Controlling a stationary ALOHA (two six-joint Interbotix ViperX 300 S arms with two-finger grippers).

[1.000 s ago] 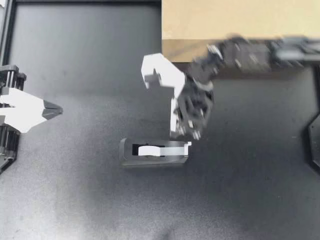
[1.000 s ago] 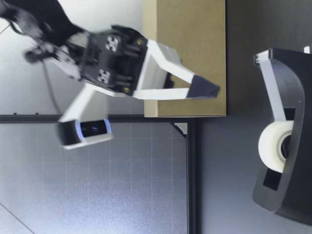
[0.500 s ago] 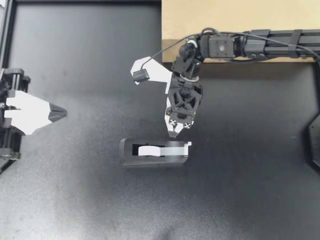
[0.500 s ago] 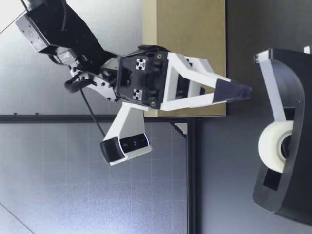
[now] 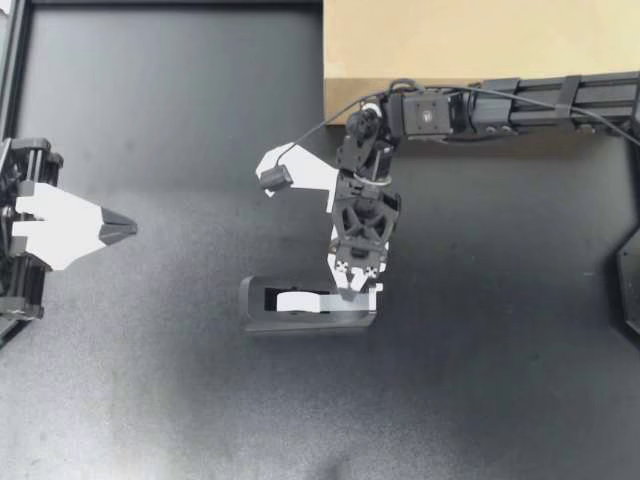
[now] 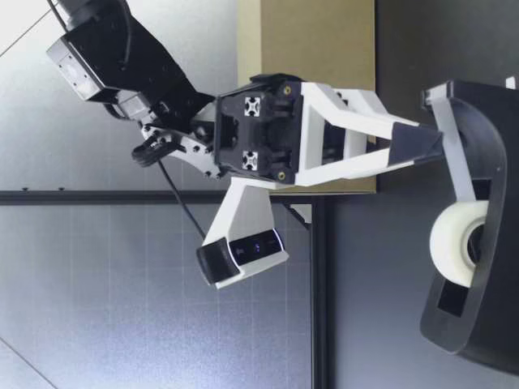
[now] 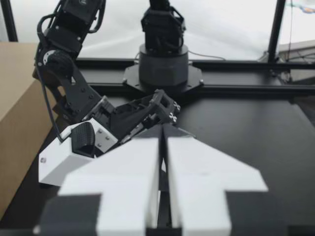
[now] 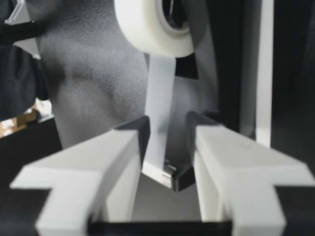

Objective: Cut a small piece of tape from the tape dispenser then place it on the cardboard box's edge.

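Overhead, my right tool point(image 5: 357, 288) points down at the cutter end of the dark grey plastic tape dispenser point(image 5: 258, 318), its fingers narrowly apart.
From the right wrist, the white strip of tape point(image 8: 158, 98) runs from the white tape roll point(image 8: 147, 24) to the cutter and passes between the two fingers; one finger is at its edge and the other stands clear, so nothing is gripped. The dispenser lies near the middle of the black counter point(image 5: 500, 380), just toward 6 o'clock, with the brown cardboard box point(image 5: 470, 35) in the 1 o'clock corner. My left tool point(image 5: 122, 228) hovers at 9 o'clock, well apart, its fingers pressed together on nothing.
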